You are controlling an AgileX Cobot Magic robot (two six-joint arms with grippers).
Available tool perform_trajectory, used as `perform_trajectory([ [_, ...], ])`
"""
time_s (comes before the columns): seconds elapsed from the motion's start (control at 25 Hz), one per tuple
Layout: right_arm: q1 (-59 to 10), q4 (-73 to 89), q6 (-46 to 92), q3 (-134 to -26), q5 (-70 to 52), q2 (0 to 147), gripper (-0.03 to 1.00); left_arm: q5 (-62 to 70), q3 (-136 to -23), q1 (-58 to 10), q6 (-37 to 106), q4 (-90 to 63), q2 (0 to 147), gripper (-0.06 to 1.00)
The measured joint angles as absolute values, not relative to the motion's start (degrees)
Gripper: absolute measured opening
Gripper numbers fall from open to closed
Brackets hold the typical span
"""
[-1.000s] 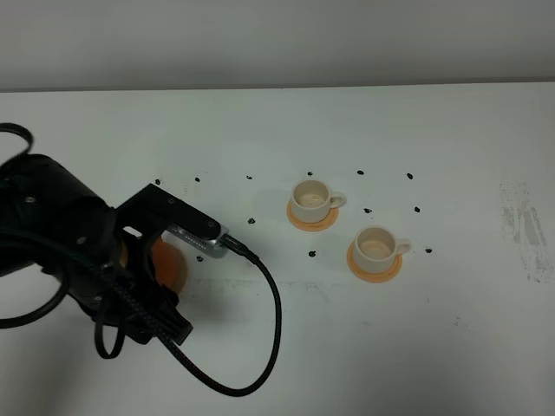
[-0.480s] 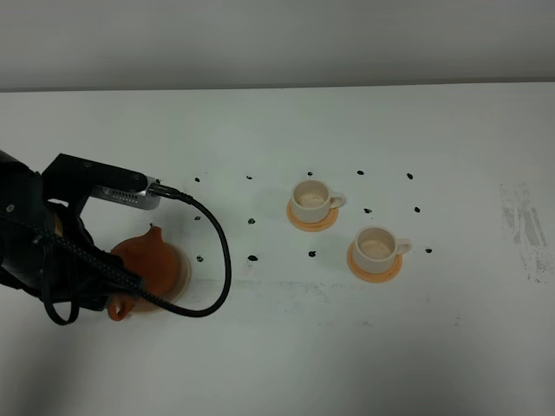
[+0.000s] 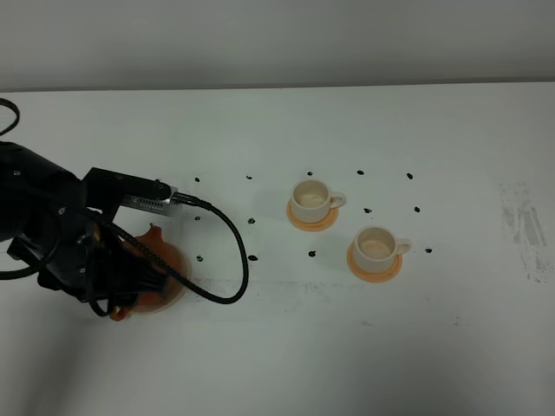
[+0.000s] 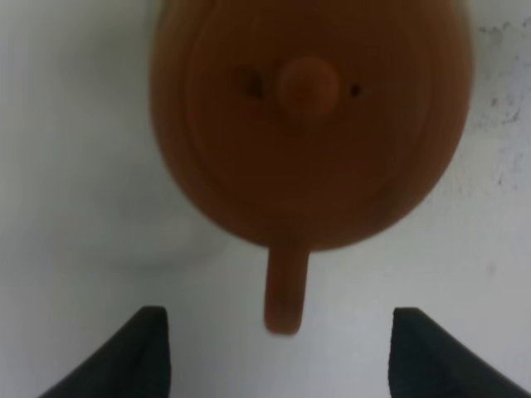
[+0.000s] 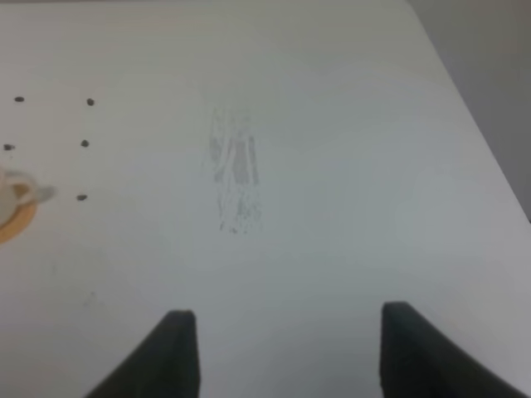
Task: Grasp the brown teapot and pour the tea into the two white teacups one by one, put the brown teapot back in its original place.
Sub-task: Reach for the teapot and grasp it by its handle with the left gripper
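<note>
Teapot [image 3: 163, 258]: sits on the left part of the table [image 3: 451, 130], upright with its lid on, well apart from the cups. An orange coaster [image 3: 185, 272] edge shows under its right side. The left arm hides much of it from above.
Handle [image 4: 284, 286]: in the left wrist view it points straight back toward the gripper, centred between the two fingers.
Left gripper [image 4: 284, 356]: fingers spread wide, one on each side of the handle's line. They touch nothing and hold nothing.
Right gripper [image 5: 290, 352]: fingers apart with only bare table between them, off at the right side, away from the work.
Cups [image 3: 310, 199] [image 3: 375, 245]: both upright on orange coasters [image 3: 312, 223] near the middle of the table. Their insides look pale, and I cannot tell if either holds tea.
Step in hand: most likely lining up to take the teapot by its handle, with pouring not yet begun.
Next move calls for: easing forward until the handle lies well between the fingers, then closing firmly and lifting level so the lid stays on.
Risk: the handle is thin, so an off-centre grip could let the pot swing.
</note>
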State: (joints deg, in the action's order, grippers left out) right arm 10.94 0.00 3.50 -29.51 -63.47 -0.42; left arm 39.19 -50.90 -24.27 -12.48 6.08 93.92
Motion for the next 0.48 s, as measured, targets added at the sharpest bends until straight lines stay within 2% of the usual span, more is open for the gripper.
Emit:
perform_trajectory([
  [0.36,10.9,0.0,3.5,-29.5,-63.5,-0.4,0.47,36.2,-50.9,-24.3,-12.3,4.9,97.4,0.54],
  [0.48,10.9,0.0,3.5,-29.5,-63.5,-0.4,0.47,36.0,-50.9,-24.3,-12.3,4.9,97.4,0.5],
])
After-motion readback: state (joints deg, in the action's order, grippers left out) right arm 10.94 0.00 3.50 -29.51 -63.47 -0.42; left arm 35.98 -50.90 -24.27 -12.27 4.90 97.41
